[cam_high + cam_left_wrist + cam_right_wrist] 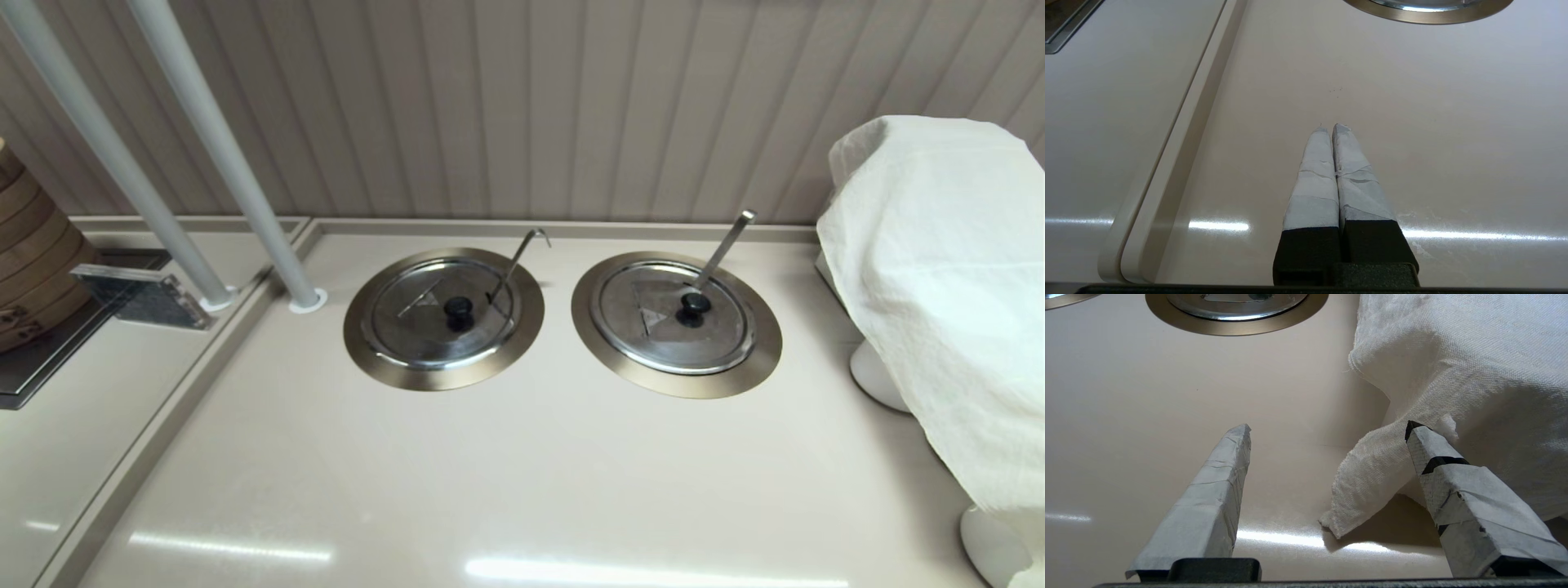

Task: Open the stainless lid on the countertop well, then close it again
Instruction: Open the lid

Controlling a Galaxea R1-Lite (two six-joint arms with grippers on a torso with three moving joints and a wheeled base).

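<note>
Stainless lid (442,313) seated on countertop well (364,353), nine o'clock of twin lid (671,317). Judged rigid, slippery: grasp black knob (458,309). Left gripper (1330,127) fingers pressed together, empty; right gripper (1327,430) spread wide, empty.

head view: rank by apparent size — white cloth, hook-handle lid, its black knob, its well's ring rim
1. white cloth, largest, though cut off by the frame and possibly nearer the camera
2. countertop well ring rim
3. stainless lid inside that rim
4. black knob, smallest
</note>
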